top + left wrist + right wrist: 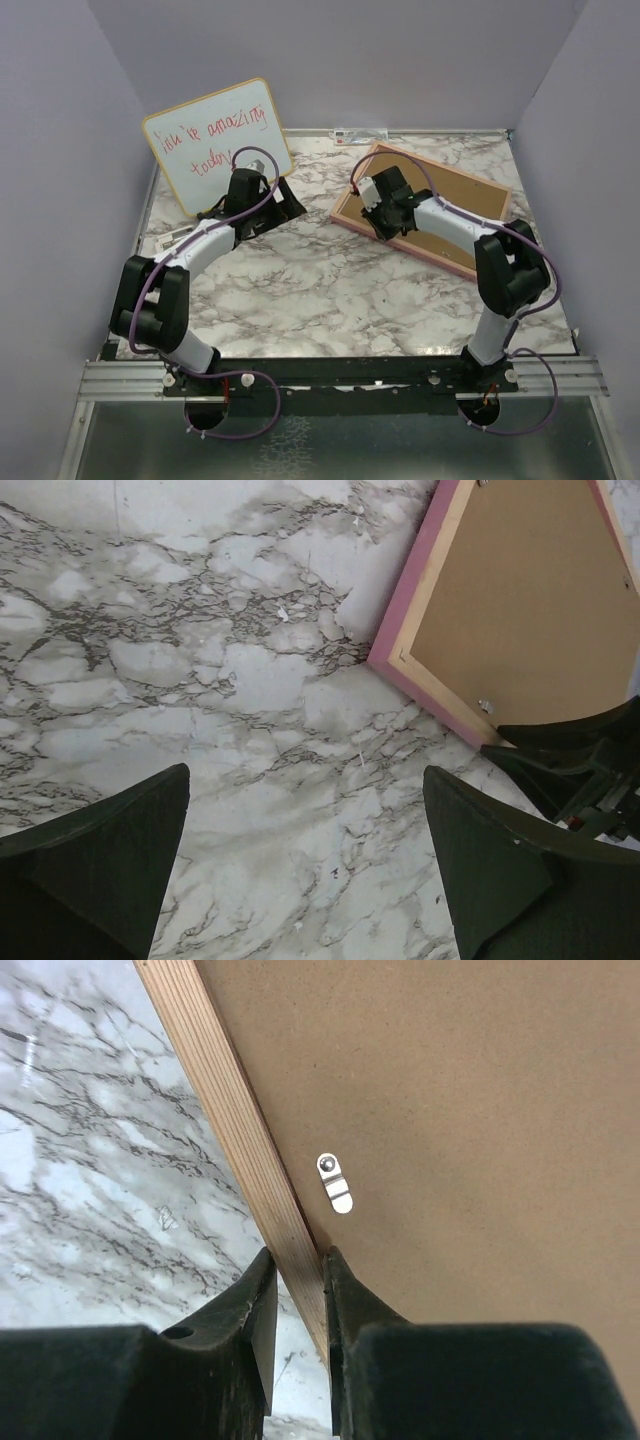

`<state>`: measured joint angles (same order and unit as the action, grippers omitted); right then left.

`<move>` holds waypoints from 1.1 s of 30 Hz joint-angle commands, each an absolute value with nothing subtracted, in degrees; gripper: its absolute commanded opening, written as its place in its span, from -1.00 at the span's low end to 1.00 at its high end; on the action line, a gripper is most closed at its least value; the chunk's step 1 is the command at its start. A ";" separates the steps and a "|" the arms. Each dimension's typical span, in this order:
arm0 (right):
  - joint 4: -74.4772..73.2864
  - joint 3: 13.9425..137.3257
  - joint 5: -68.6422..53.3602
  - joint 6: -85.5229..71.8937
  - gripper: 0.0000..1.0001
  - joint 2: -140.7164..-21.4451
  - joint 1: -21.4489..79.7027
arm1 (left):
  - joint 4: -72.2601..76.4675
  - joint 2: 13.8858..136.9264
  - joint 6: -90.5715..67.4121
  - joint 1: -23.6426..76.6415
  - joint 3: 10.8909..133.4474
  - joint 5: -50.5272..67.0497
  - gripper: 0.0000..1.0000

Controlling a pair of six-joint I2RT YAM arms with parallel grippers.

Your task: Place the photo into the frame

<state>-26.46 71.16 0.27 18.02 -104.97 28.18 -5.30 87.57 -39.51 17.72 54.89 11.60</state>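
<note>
My right claw (298, 1282) is clamped on the frame (240, 1130): the two fingers pinch its light-wood rail from either side, at the bottom centre of my right wrist view. Just beyond the fingertips a small metal turn clip (335, 1182) sits on the brown backing board (480, 1110), right beside the rail. The board lies inside the frame and fills it edge to edge, so the frame rests back-side up. I cannot tell what is under the board. From above, the frame lies at an angle on the marble table (300, 290) in the upper right.

My left claw (305, 860) hangs with its fingers spread wide and nothing between them, above bare marble, one pink corner of the frame at the upper right of its view. A whiteboard (215, 140) with red handwriting stands propped at the upper left.
</note>
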 commanded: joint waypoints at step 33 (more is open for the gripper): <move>-20.92 71.02 -13.00 -7.66 -0.99 -92.90 30.24 | 20.62 106.53 -64.05 26.58 61.33 16.89 0.28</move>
<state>-24.62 71.16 -12.53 -3.38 -95.77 28.86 17.93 106.96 -59.13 26.28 60.99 20.18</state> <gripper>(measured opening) 0.185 0.715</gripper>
